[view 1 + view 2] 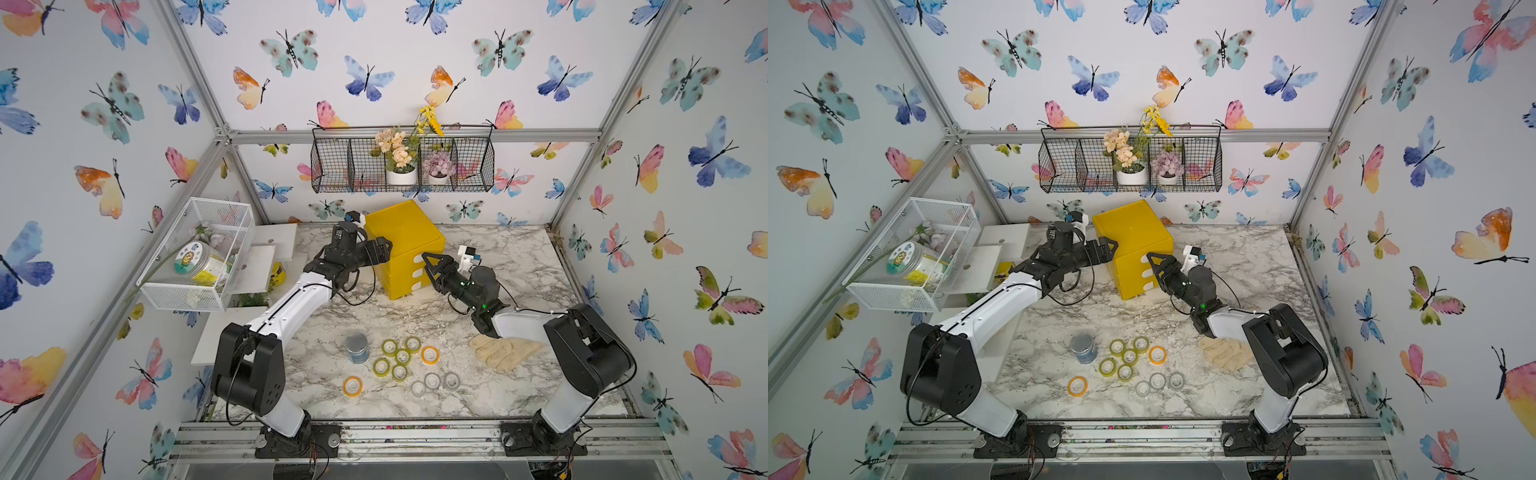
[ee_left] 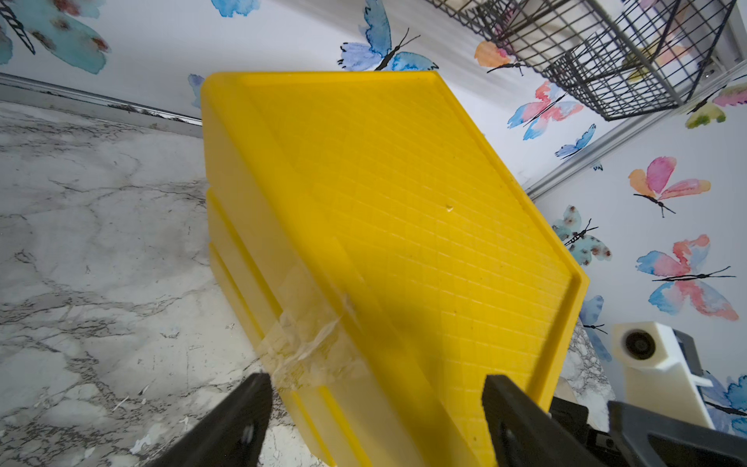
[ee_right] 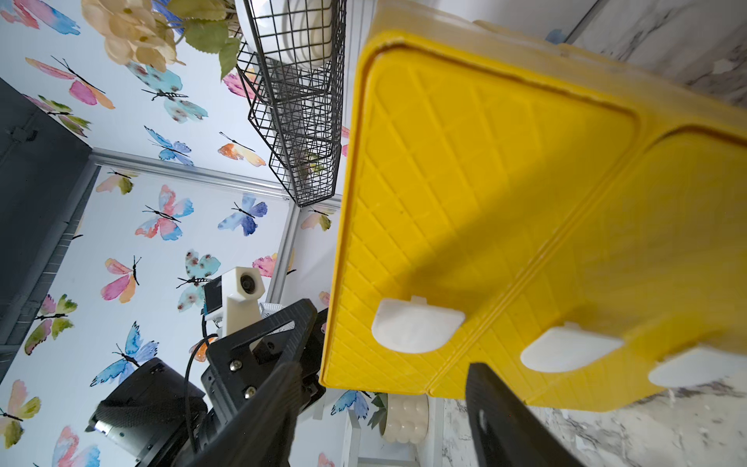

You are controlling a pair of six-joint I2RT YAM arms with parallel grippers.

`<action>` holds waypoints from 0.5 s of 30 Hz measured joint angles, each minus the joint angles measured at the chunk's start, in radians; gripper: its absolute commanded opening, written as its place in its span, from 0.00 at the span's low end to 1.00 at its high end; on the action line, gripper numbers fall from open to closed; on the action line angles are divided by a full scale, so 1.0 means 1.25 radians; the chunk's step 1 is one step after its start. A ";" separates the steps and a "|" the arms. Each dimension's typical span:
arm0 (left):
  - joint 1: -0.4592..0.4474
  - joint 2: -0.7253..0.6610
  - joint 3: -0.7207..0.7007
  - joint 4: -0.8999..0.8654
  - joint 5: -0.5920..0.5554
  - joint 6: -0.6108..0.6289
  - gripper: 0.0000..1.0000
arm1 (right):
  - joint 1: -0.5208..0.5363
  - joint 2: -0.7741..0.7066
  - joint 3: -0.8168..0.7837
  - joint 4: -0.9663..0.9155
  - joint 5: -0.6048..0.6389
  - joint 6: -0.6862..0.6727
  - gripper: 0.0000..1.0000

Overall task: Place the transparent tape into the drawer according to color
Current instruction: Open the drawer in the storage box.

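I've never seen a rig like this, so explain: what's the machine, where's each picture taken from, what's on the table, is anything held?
These are two robot arms, each ending in a two-fingered gripper. Two pictures look down from overhead; two close-ups come from cameras on the wrists. On the table are a yellow cabinet with three drawers, a blue-grey jar, a glove and yellow-green, orange and grey tape rolls. The left gripper is open at the cabinet's upper edge, the right gripper open by the white handles. Nothing is held.
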 measured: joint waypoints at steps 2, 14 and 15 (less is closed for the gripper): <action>0.000 0.001 0.000 0.000 0.000 0.000 0.86 | 0.002 0.010 0.010 0.000 0.000 0.001 0.69; 0.000 0.006 0.000 0.000 0.016 0.000 0.84 | 0.012 0.038 0.053 -0.011 0.013 0.015 0.63; 0.000 0.008 0.000 0.000 0.016 0.000 0.84 | 0.013 0.040 0.053 -0.012 0.016 0.020 0.62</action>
